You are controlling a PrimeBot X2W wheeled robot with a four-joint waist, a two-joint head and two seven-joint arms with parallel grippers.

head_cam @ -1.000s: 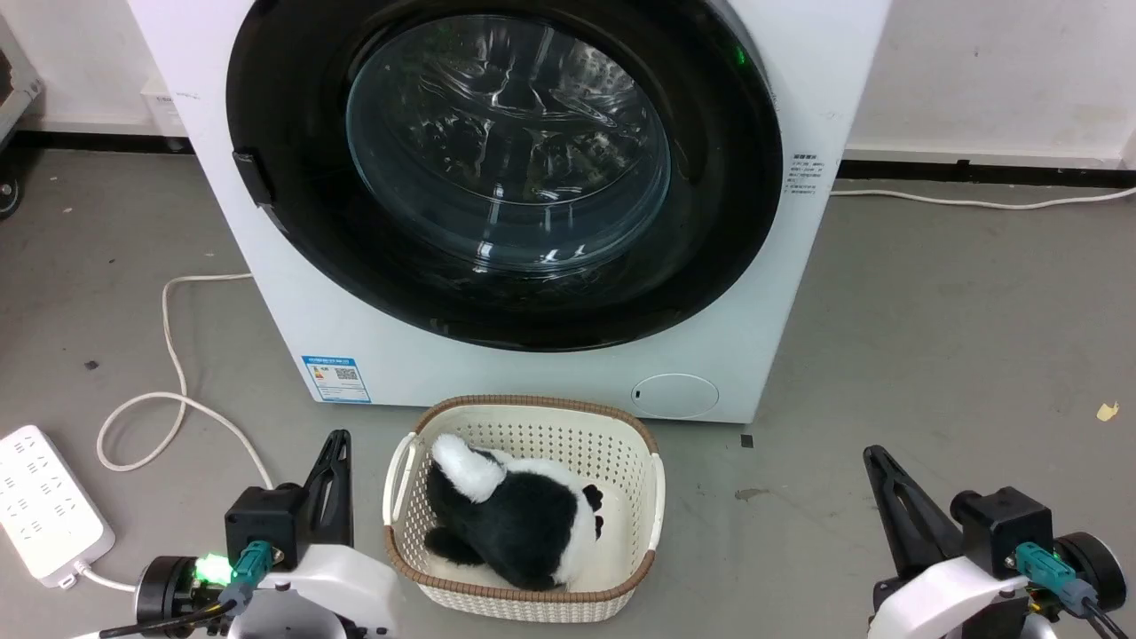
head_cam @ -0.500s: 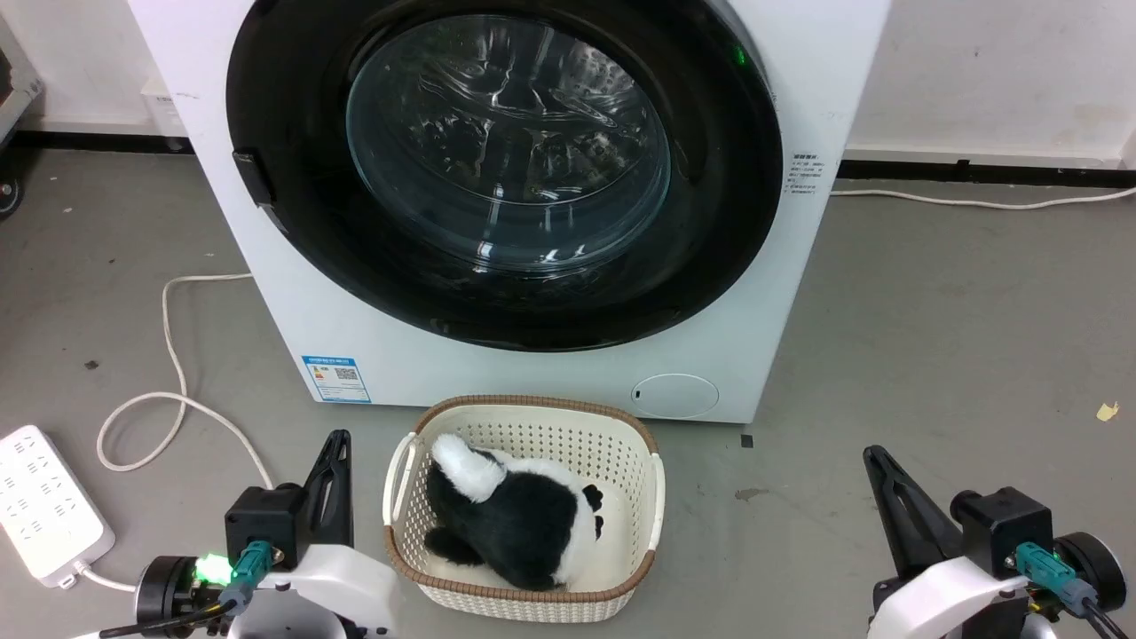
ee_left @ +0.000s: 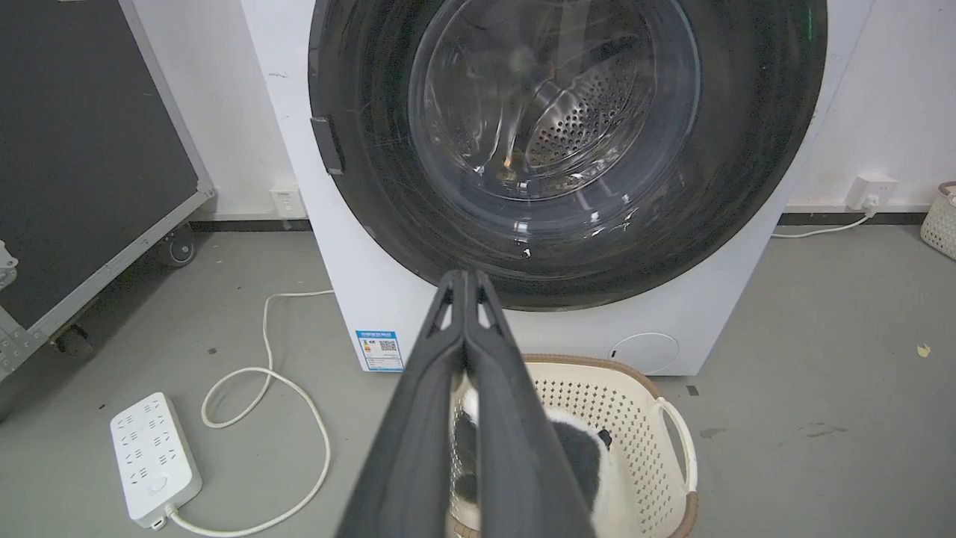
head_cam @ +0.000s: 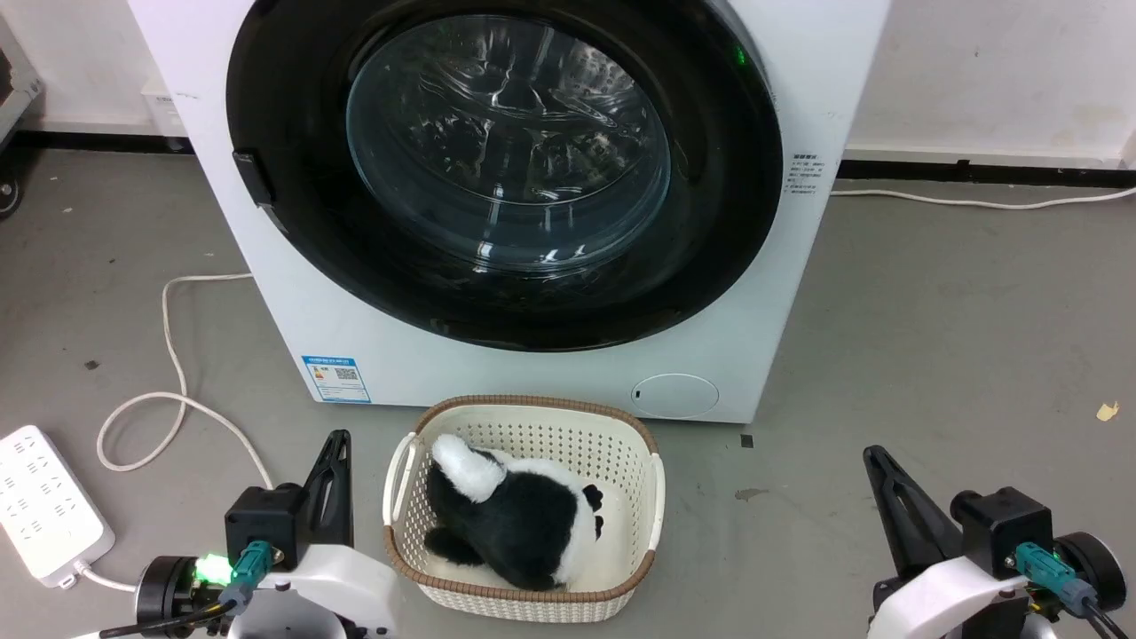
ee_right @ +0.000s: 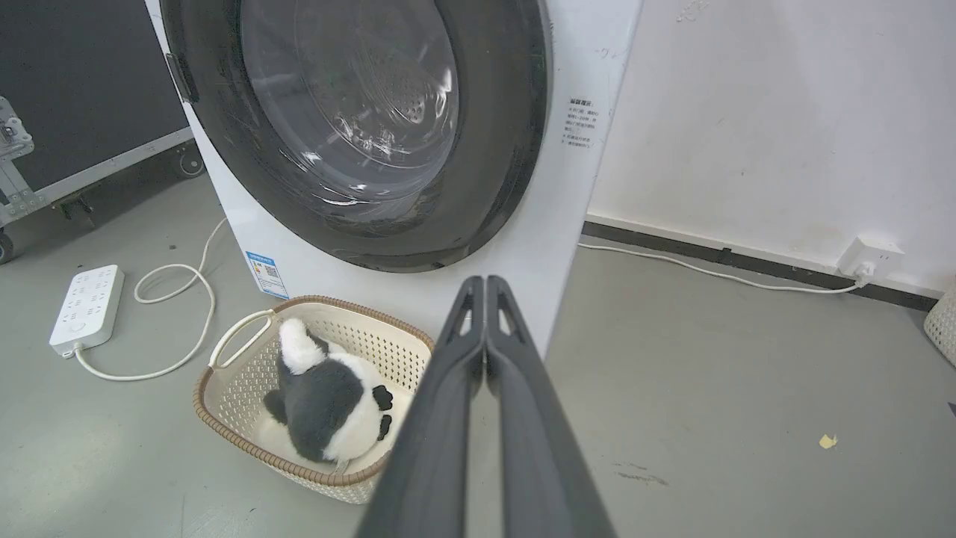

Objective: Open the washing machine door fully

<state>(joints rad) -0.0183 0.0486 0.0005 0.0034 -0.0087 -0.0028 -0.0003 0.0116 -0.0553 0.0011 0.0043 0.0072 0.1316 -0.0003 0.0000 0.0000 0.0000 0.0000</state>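
Observation:
The washing machine door (head_cam: 293,231) is a big round glossy black disc with a bulging glass centre. It lies closed, flat against the white machine front (head_cam: 532,373). A small black latch handle (head_cam: 253,177) sits on its left edge. The same door (ee_left: 373,187) shows in the left wrist view, and the door (ee_right: 500,134) also shows in the right wrist view. My left gripper (head_cam: 335,441) rests low at the lower left, fingers shut together, holding nothing. My right gripper (head_cam: 874,457) rests at the lower right, also shut and empty. Both are well short of the door.
A cream basket (head_cam: 639,444) holding a black and white plush toy (head_cam: 515,515) stands on the grey floor before the machine, between my arms. A white power strip (head_cam: 44,506) and its cable (head_cam: 169,355) lie to the left. A black wheeled case (ee_left: 82,149) stands further left.

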